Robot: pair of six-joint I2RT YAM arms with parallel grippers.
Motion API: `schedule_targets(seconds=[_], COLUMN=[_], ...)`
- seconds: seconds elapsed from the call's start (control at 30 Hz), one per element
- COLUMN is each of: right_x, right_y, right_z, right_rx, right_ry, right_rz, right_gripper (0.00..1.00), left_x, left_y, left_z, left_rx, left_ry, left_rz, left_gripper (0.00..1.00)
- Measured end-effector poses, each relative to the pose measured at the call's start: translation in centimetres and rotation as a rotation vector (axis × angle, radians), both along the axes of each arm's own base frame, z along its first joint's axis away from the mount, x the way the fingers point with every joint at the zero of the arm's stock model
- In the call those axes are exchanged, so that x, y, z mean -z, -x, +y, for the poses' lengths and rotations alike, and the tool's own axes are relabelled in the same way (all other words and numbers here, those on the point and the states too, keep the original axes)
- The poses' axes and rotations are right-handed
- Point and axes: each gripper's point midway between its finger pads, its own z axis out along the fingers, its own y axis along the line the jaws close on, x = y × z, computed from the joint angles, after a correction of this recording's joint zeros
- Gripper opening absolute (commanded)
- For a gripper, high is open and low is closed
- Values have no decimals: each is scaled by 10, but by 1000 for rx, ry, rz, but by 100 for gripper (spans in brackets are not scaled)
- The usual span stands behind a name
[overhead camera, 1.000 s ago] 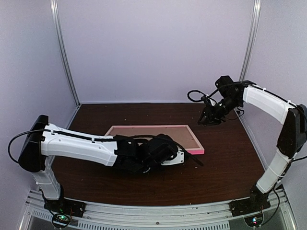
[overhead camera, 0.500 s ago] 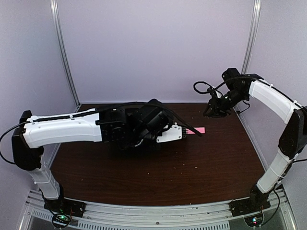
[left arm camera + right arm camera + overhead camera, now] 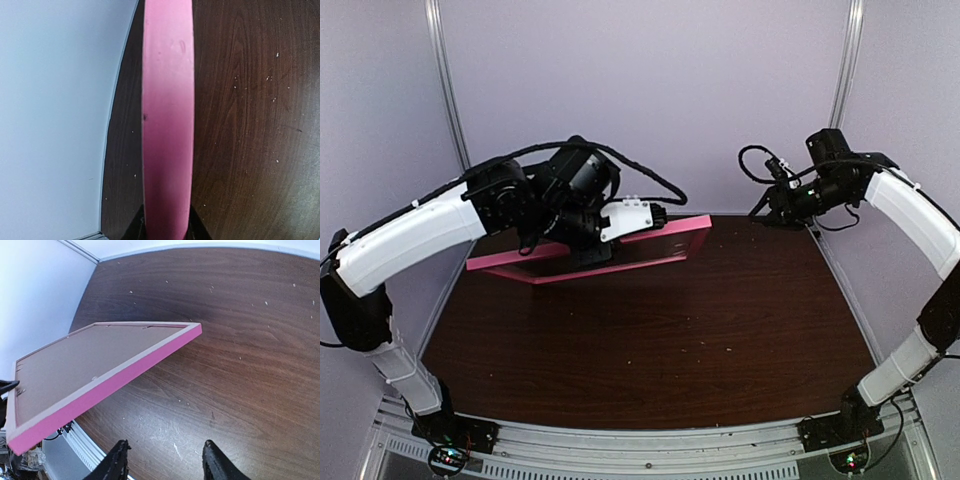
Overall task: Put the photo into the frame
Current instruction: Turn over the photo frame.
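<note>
- The left gripper (image 3: 166, 231) is clamping one narrow pink bar of the frame (image 3: 115, 380), with its jaws closed on it. In the left wrist view the bar is running straight up from between them.
- The frame is hanging clear of the table (image 3: 720, 330), tilted, over the far left corner. No edge appears to be touching the wood.
- The right wrist view is showing the frame's back, where a brown backing board (image 3: 85, 360) is sitting inside the bars. Judgement: the tilt is probably presenting that back for access.
- The right gripper (image 3: 167, 460) is hovering high near the far right corner, well apart from the frame. Its jaws are spread partway with nothing between them, so it is likely waiting to work on the back.
- The photo is not showing in any view, so its place cannot be told.
- Risk: the grip is taking only one bar, so the frame may pivot or swing.
</note>
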Motion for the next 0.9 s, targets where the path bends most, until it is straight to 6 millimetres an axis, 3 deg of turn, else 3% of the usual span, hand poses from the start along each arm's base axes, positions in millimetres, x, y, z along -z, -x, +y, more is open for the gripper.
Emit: schedule_targets(seconds=[0.17,0.33,0.47,0.9], right_x=[-29,-38,-36,-31], right_y=[12,16,12,2], right_z=[12,23,27,32], right_rx=[-60,-104,-107,-96], right_ry=[-78,-125,-143,-171], right_rz=[-136,-216,-224,-199], right_gripper=[65,69,69,75], left_x=[-12,-37,-51,-138], left_y=[-21,-35,-30,-21], left_z=[32,57,58,41], left_rx=[-44,-115,-132,-193], left_ry=[52,129,179,530], left_rz=[58,81,103,173], left_gripper=[0,0,0,0])
